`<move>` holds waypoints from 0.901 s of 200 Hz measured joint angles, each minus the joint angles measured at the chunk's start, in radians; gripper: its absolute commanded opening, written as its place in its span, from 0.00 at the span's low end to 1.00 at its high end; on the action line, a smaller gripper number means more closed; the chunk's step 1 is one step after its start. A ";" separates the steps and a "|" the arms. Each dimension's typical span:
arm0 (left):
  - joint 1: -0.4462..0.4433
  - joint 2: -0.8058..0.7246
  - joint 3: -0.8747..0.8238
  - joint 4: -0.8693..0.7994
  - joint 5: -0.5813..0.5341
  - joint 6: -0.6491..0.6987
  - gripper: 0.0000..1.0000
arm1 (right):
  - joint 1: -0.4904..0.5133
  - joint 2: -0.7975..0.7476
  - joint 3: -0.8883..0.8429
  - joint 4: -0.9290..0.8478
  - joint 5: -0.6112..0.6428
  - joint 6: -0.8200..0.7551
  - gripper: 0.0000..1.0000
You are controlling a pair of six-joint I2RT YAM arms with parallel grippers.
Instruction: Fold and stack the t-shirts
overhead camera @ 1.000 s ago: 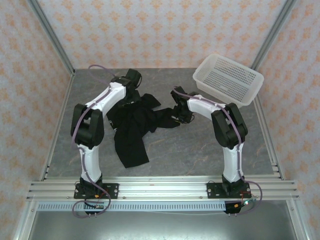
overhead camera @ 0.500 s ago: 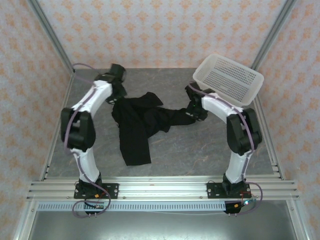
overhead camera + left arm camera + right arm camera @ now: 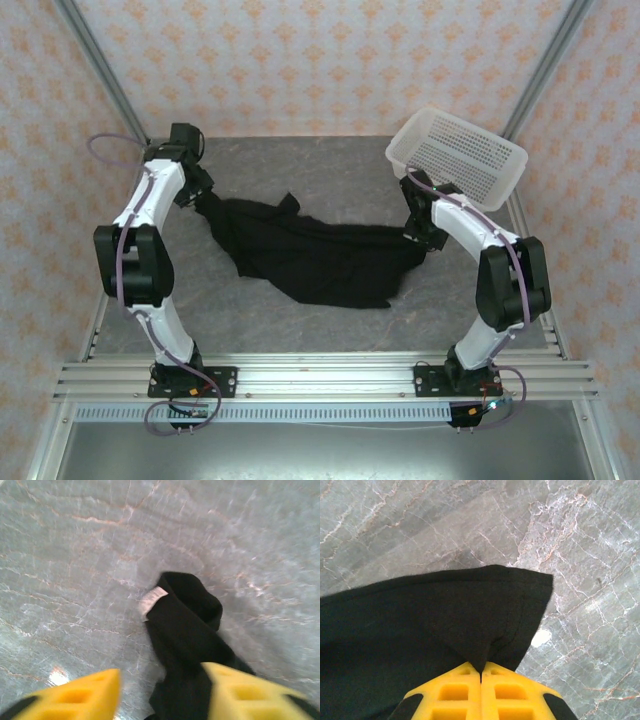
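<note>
At the cloth's right edge, the right end effector (image 3: 481,672) presses its yellow fingers together on the hem of the black t-shirt (image 3: 320,260). The left end effector (image 3: 160,692) stands wide, its fingers cut off by the frame. Between them is a blurred, bunched corner bearing a white label (image 3: 152,600). The t-shirt lies spread on the grey surface (image 3: 330,165), its visible side plain black.
</note>
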 measured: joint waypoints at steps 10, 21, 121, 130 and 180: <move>-0.011 0.006 -0.016 -0.002 -0.011 -0.003 0.78 | 0.000 0.003 0.001 -0.003 0.000 -0.008 0.00; -0.037 -0.016 -0.047 -0.002 -0.027 -0.002 0.78 | 0.000 0.010 0.006 -0.012 0.000 -0.014 0.00; -0.221 -0.237 -0.427 0.038 0.038 -0.016 0.79 | 0.019 -0.129 -0.022 -0.056 -0.018 -0.013 0.64; -0.221 -0.212 -0.425 0.045 0.038 -0.006 0.77 | 0.034 -0.153 -0.047 -0.051 -0.045 -0.007 0.64; -0.221 -0.111 -0.404 0.086 0.033 0.033 0.55 | 0.106 -0.062 -0.175 0.044 -0.248 0.067 0.63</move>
